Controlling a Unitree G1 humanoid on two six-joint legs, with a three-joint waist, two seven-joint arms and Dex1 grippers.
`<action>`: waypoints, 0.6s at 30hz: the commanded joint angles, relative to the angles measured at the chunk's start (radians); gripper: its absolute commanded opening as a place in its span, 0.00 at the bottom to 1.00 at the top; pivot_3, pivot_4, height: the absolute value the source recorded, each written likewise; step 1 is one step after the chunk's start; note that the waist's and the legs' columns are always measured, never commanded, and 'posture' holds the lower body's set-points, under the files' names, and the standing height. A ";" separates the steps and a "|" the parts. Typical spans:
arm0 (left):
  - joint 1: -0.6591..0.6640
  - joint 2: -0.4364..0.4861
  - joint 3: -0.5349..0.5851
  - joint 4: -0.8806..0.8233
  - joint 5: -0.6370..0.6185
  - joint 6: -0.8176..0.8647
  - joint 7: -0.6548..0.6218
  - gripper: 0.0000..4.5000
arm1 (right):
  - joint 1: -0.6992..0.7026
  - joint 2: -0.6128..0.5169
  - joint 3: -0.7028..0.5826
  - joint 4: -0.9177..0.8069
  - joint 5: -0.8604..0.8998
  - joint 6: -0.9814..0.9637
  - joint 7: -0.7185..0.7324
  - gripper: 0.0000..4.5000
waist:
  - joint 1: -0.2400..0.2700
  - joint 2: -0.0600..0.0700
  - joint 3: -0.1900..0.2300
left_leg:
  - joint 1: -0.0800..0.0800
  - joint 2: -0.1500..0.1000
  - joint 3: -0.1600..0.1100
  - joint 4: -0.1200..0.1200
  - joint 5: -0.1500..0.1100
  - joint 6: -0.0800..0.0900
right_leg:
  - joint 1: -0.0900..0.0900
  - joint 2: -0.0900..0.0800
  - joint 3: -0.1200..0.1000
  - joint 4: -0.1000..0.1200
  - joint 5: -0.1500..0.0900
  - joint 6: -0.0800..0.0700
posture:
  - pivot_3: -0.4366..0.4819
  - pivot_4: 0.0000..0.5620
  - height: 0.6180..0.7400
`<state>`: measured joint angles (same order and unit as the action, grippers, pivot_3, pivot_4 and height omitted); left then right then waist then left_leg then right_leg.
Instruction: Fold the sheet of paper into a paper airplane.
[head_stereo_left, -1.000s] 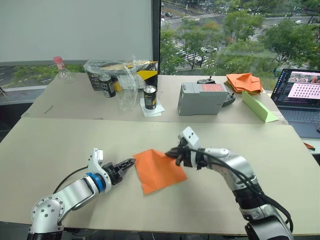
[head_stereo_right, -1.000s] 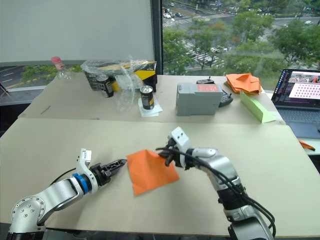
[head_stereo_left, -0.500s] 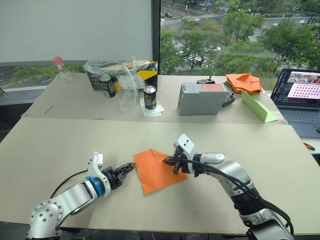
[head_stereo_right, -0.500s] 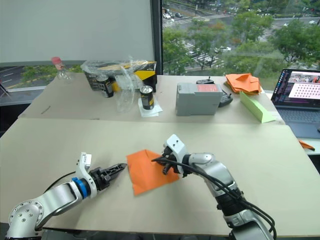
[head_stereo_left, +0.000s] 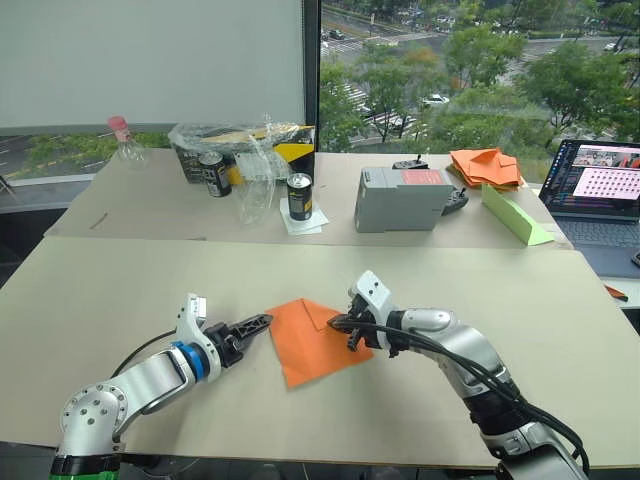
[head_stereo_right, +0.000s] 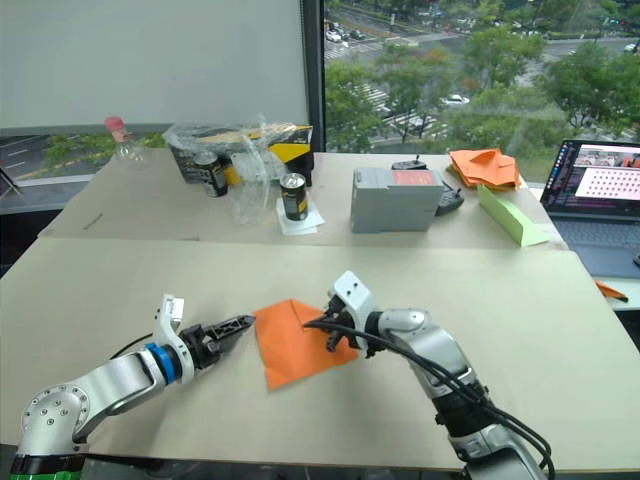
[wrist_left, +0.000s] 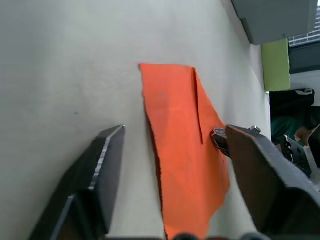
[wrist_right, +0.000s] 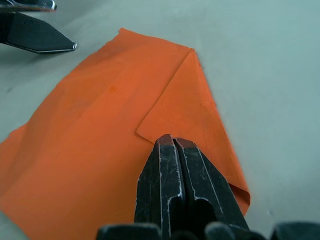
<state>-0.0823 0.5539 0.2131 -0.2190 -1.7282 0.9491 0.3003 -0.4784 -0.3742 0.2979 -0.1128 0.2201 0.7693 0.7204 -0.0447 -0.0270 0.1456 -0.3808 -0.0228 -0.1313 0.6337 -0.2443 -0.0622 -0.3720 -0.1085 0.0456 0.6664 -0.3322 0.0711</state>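
Observation:
The orange sheet of paper (head_stereo_left: 312, 342) lies flat on the near table (head_stereo_left: 120, 290), its far right corner folded in as a triangular flap (wrist_right: 182, 112). My right gripper (head_stereo_left: 346, 327) is shut, its tips resting on the flap's folded-in point in the right wrist view (wrist_right: 172, 146). My left gripper (head_stereo_left: 262, 322) is open at the sheet's left corner, just short of the edge. In the left wrist view the left gripper (wrist_left: 172, 132) has its two fingers spread to either side of the sheet (wrist_left: 180, 145).
On the far table stand a grey box (head_stereo_left: 403, 197), two cans (head_stereo_left: 300, 193), a plastic-wrapped box (head_stereo_left: 240, 145), a heap of orange paper pieces (head_stereo_left: 487, 165) and a light-green paper wedge (head_stereo_left: 515, 215). A laptop (head_stereo_left: 600, 195) sits at the right edge.
Over the last second my right gripper carried the sheet's far right corner inward and laid it down as a flap. My left gripper opened wider at the sheet's left corner.

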 joint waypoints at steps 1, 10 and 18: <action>0.004 0.030 0.003 0.048 0.069 0.011 0.001 0.95 | 0.004 -0.003 -0.011 -0.039 0.009 0.004 -0.004 0.00 | -0.001 0.000 0.000 | 0.000 0.000 0.000 0.000 0.000 0.000 | 0.000 0.000 0.000 0.000 0.000 0.000 | 0.48 0.27 1.00; -0.084 0.028 -0.025 0.131 0.098 0.065 -0.067 0.95 | 0.002 0.002 -0.005 -0.034 0.005 0.000 -0.010 0.00 | 0.001 0.000 0.000 | 0.001 0.000 0.000 0.000 0.000 0.000 | 0.001 0.000 0.000 0.000 0.000 0.000 | 0.48 0.27 1.00; -0.155 -0.020 -0.053 0.211 0.135 0.116 -0.135 0.95 | 0.002 0.002 -0.005 -0.041 0.005 0.005 -0.013 0.00 | 0.011 0.000 0.000 | 0.001 0.000 -0.001 0.001 0.000 0.000 | 0.002 0.000 -0.001 0.000 0.000 0.000 | 0.48 0.27 1.00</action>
<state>-0.2353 0.5469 0.1932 -0.0453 -1.6310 1.0440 0.1676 -0.4708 -0.3719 0.3007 -0.1169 0.2188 0.7705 0.7090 -0.0339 -0.0265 0.1453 -0.3801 -0.0232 -0.1319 0.6347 -0.2444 -0.0622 -0.3703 -0.1086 0.0449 0.6665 -0.3322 0.0712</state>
